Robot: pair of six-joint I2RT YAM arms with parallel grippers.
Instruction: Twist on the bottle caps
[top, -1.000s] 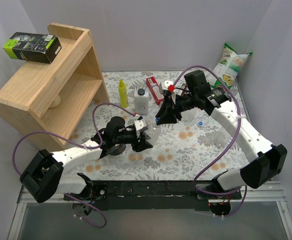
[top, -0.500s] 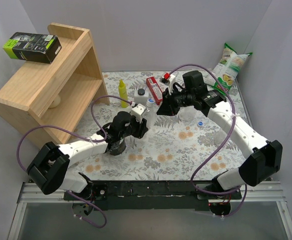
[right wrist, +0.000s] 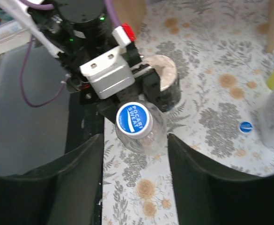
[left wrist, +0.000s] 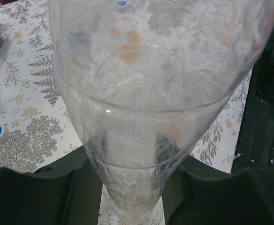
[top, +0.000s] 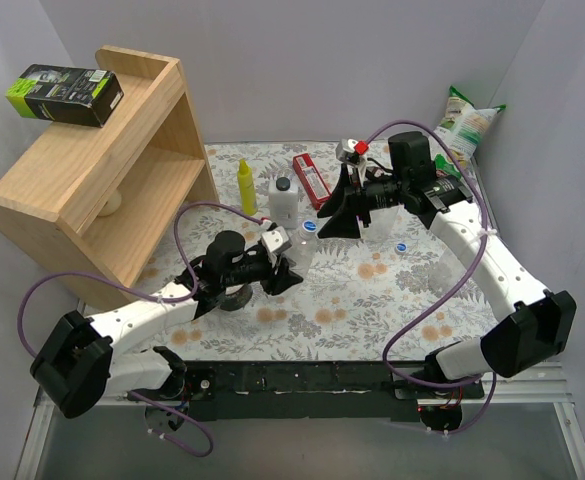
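Note:
A clear bottle (left wrist: 146,89) fills the left wrist view, and my left gripper (left wrist: 132,187) is shut on its lower part. From above, that bottle (top: 297,250) leans over the floral table with a blue cap (top: 309,228) on its neck, held by the left gripper (top: 284,268). My right gripper (top: 334,225) hovers just right of the cap, open. In the right wrist view the cap (right wrist: 134,118) on the bottle (right wrist: 148,138) sits between the spread fingers of the right gripper (right wrist: 135,140), untouched. A loose blue cap (top: 401,246) lies on the table to the right.
A wooden shelf (top: 102,190) with a black box (top: 64,95) stands at the left. A yellow bottle (top: 245,187), a white black-capped bottle (top: 284,200) and a red box (top: 312,180) stand behind the grippers. A snack bag (top: 462,130) leans at the back right.
The right gripper has opened and come off the cap, which now shows on the bottle's neck. The left arm has shifted slightly with the bottle in its grip.

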